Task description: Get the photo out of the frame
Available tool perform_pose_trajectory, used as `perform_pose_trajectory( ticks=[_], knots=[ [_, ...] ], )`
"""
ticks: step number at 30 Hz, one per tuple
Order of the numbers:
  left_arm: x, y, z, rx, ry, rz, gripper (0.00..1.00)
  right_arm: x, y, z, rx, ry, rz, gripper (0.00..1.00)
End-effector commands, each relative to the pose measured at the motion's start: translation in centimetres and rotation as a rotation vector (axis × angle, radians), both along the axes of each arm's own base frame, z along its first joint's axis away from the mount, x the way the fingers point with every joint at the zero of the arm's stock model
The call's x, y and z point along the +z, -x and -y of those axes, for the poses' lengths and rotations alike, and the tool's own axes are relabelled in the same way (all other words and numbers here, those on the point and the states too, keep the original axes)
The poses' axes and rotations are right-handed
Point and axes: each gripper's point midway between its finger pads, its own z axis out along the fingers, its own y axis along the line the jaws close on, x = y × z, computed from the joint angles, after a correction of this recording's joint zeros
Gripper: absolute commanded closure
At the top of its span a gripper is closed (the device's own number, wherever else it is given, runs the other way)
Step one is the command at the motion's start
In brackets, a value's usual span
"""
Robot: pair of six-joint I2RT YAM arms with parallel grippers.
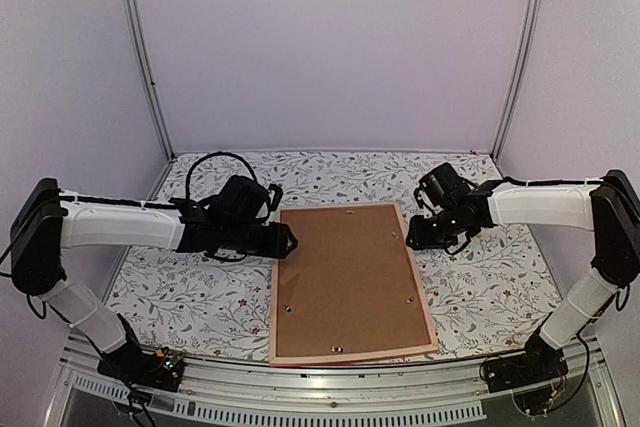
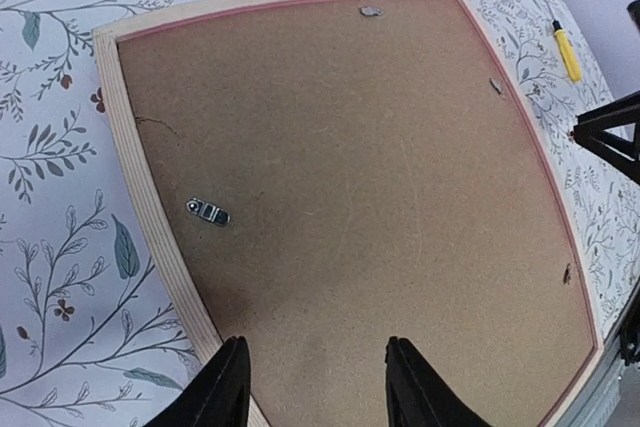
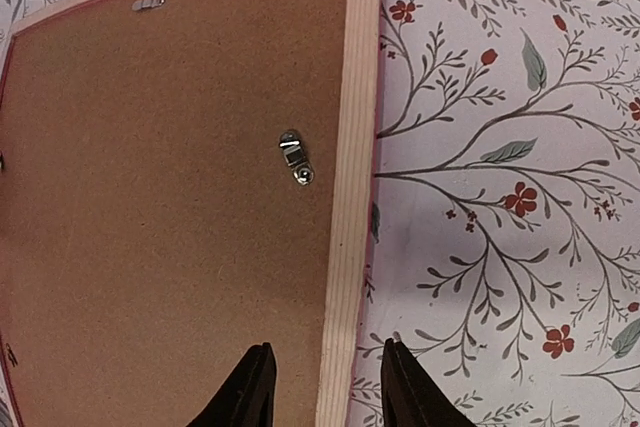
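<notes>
Floral cloth covers the surface (image 1: 200,297), flat between pale lilac walls (image 1: 330,47). The left fingers (image 2: 225,392) stand apart, holding nothing, over the left edge of the frame (image 3: 345,197). It lies face down at centre, a long rectangle with a smooth pale wood rim, a thin pink line and a matte brown backing board (image 1: 345,277) bearing small metal clips (image 2: 208,211). The right fingers (image 3: 250,387) are parted astride its right rim. Bare cloth lies open on both sides.

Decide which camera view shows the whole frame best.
Top external: the frame lies back up with all four sides in view. The left wrist view cuts off its near end; the right wrist view shows mainly one side rail.
</notes>
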Motion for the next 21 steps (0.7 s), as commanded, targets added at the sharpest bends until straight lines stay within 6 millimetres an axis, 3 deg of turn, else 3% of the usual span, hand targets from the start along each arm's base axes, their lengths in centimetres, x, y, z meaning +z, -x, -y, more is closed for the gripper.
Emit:
perform_pose_trajectory(
  ticks=[1, 6, 13, 21],
  knots=[
    [1.7, 1.2, 2.0, -0.064, -0.047, 0.082, 0.5, -2.2, 1.9, -1.2, 0.014, 0.016, -0.067, 0.62],
    [0.1, 2.6, 1.5, -0.054, -0.125, 0.035, 0.49, -4.0, 3.1, -0.8, -0.01, 0.053, -0.104, 0.64],
    [-0.6, 3.8, 0.8, -0.059, -0.142, 0.024, 0.48, -5.0, 4.1, -0.8, -0.011, 0.053, -0.133, 0.65],
    [-0.6, 5.8, 2.4, -0.149, -0.188, 0.073, 0.4, -5.9, 4.8, -0.6, -0.034, 0.091, -0.169, 0.75]
  ],
)
